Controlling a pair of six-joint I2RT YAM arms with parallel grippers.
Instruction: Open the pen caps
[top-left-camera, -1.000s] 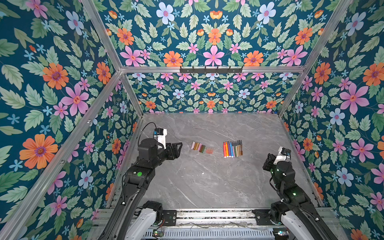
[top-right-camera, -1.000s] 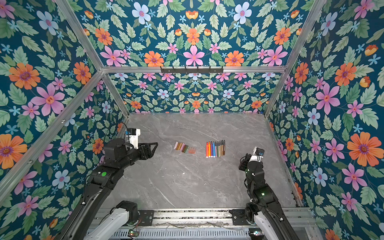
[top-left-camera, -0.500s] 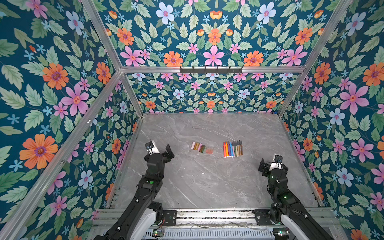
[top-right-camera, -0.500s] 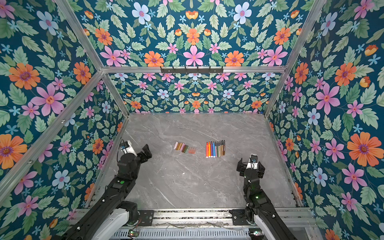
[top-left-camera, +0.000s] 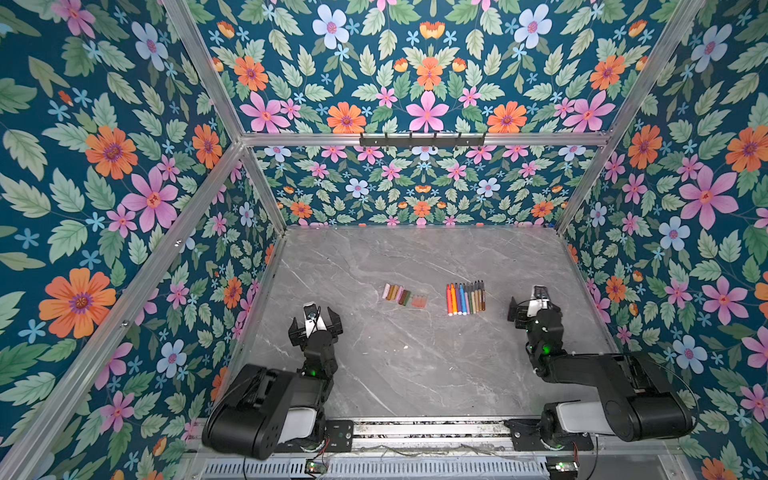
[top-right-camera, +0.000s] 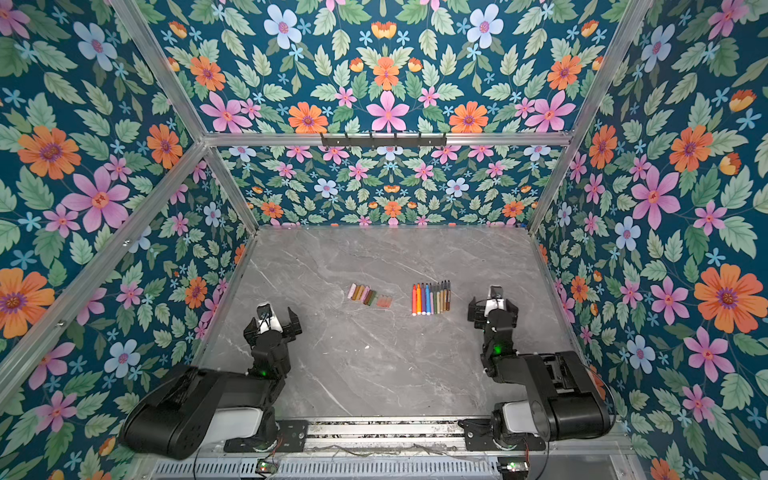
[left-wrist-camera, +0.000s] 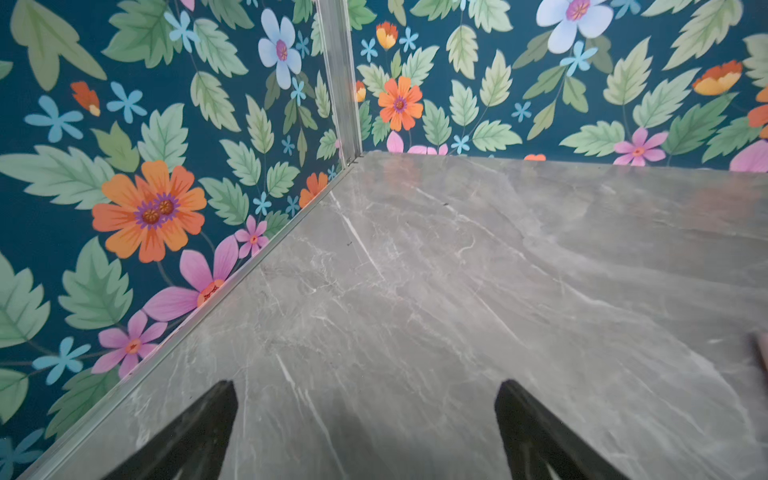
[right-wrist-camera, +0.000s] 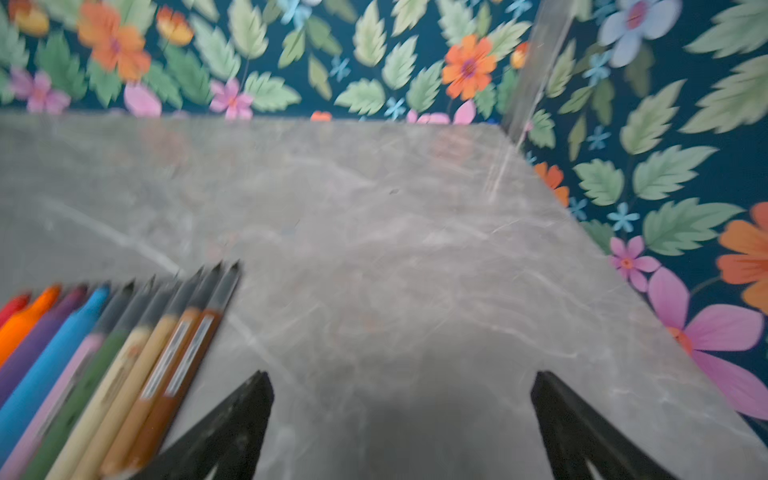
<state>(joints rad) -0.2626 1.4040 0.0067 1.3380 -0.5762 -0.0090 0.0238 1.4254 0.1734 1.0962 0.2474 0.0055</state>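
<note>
Marble tabletop (top-left-camera: 415, 365), pens (top-left-camera: 465, 298) parallel, tips toward back wall (top-left-camera: 415, 187)

The pen caps (top-left-camera: 404, 296) are off, lying as a short slanting row of stubby pink, gold, olive and peach tubes mid-bench (top-left-camera: 415, 365). Near their right, the pens (top-left-camera: 465, 298) lie side by side, red through brown, bare tips toward the far edge.

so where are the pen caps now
In both top views the pen caps lie in a row near the middle of the table, just left of the pens.
</note>
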